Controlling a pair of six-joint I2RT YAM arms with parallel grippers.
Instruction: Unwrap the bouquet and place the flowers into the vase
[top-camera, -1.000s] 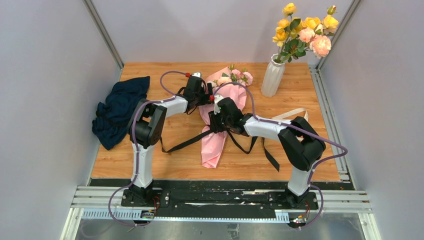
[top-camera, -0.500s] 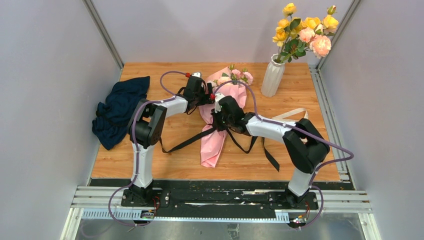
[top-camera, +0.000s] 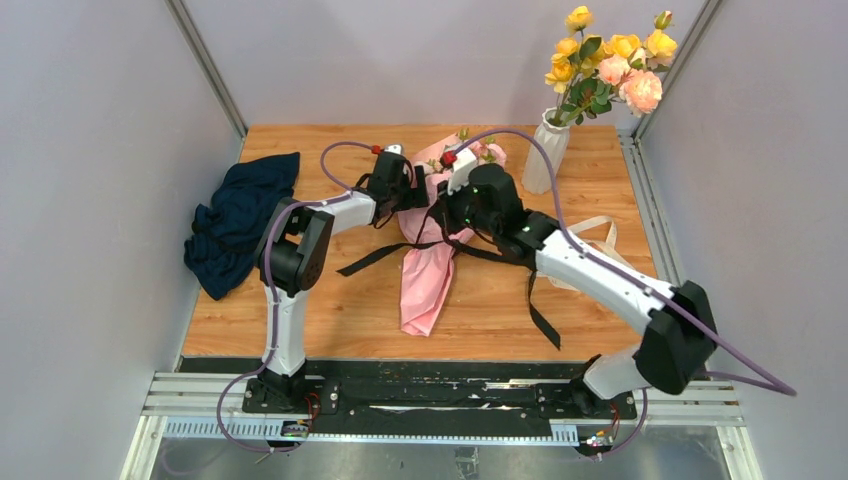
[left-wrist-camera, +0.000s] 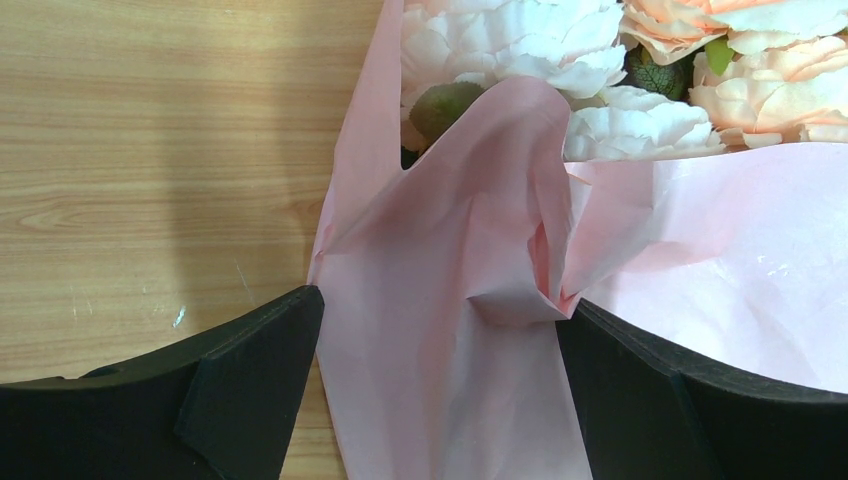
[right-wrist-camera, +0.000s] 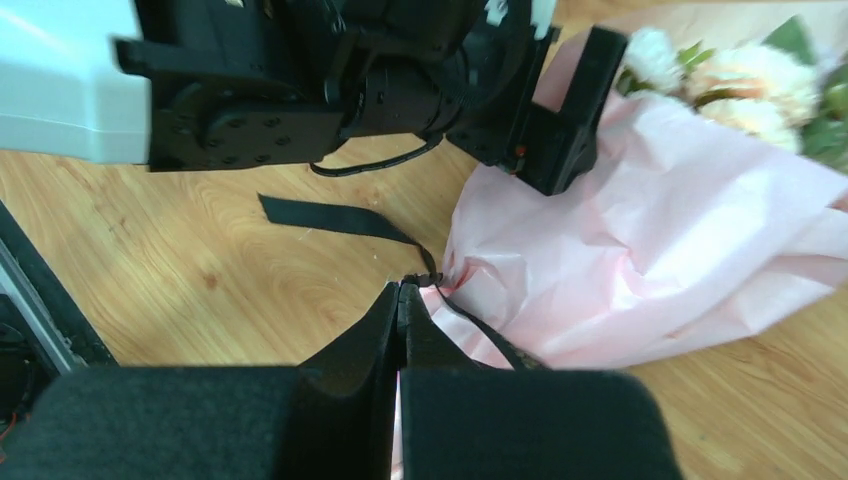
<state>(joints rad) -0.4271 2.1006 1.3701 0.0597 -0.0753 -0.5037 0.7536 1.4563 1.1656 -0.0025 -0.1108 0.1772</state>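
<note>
Bouquet is lying mid-table, cone tip pointing to 6 o'clock and flowers to 12, with the pink paper not yet off.

Left gripper is standing spread wide astride the paper's upper fold and gripping nothing. It is likely bracing the wrap against a pull.

Right gripper is pinching fully closed, apparently on the black ribbon at its very tips; the contact is tiny in the wrist view.

Vase is standing at 1 o'clock near the flower heads, crowded with yellow and peach roses.

Dark cloth is filling 9 o'clock. The table is showing bare wood toward 5 o'clock, giving room to draw the ribbon.
</note>
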